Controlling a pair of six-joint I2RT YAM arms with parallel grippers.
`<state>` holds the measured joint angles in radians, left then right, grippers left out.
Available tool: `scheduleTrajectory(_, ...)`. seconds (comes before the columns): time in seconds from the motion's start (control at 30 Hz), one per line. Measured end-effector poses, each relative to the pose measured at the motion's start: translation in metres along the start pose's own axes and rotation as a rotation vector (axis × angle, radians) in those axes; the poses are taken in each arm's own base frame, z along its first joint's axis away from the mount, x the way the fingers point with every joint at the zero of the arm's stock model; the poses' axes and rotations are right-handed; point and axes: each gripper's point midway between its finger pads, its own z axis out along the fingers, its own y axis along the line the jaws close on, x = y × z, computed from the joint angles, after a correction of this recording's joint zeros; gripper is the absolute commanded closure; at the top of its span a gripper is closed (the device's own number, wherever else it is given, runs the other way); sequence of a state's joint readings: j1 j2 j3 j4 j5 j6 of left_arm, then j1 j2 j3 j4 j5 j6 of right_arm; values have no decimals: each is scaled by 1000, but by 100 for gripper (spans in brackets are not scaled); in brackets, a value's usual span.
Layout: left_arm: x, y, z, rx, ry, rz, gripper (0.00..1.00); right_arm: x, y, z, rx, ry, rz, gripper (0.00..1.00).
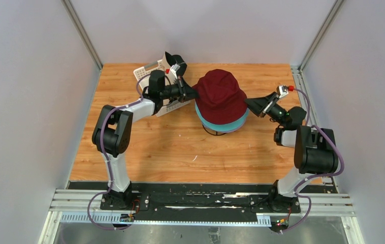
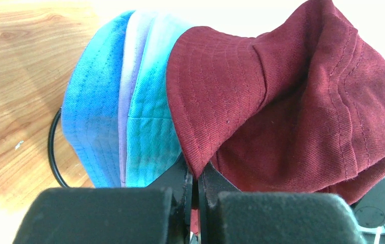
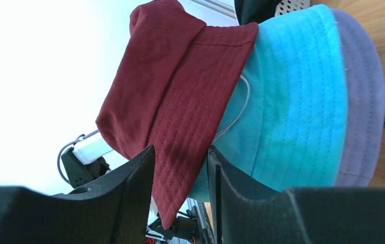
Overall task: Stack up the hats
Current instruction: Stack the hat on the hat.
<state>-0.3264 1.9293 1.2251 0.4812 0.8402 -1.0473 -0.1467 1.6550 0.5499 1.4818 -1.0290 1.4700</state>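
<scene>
Hats are sitting in one stack over a black wire-frame stand, a little beyond the middle of the wooden table. The dark red hat is lying on top, crown up. Its brim is draping unevenly over the teal hat directly beneath it. In the left wrist view, the lavender hat is showing as a thin band under the teal one, and the blue hat is sitting lowest, just above the stand's ring. The left gripper is reaching in from the left. Its jaws are closed tight on the edge of the dark red brim, pinching the fabric so that it is bunching up from the fingertips. The right gripper is coming in from the right at the same height. Its jaws are standing apart on either side of the dark red brim, which is hanging down between the two fingers with its stitched face showing. They are not clamping it flat. Just beside the left gripper, toward the far left of the table, a white plastic lattice basket is resting on the wood, partly covered by the left arm. Both arms are bending inward from their bases at the near edge.
</scene>
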Motion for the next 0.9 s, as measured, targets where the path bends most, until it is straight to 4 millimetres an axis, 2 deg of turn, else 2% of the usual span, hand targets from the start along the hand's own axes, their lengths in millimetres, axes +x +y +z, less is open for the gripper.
scheduleTrajectory(0.1, 0, 1, 0, -4, -2, -2, 96, 0, 4, 0, -12, 0, -2, 78)
scheduleTrajectory(0.17, -1, 2, 0, -7, -4, -4, 96, 0, 5, 0, -15, 1, 1, 94)
scheduleTrajectory(0.2, -1, 2, 0, -8, -5, -4, 96, 0, 6, 0, -17, 0, 2, 99)
scheduleTrajectory(0.37, -2, 2, 0, -11, -10, -4, 96, 1, 5, -1, -17, -3, 3, 100)
scheduleTrajectory(0.5, -2, 2, 0, -11, -10, -4, 96, 5, -6, -4, 20, -9, 3, 99)
scheduleTrajectory(0.67, -2, 2, 0, -10, -10, -3, 96, 5, -16, -8, 124, -30, -60, 99)
scheduleTrajectory(0.9, 1, 4, -1, -4, -11, -6, 93, -5, -30, -18, 343, -55, -211, 99)
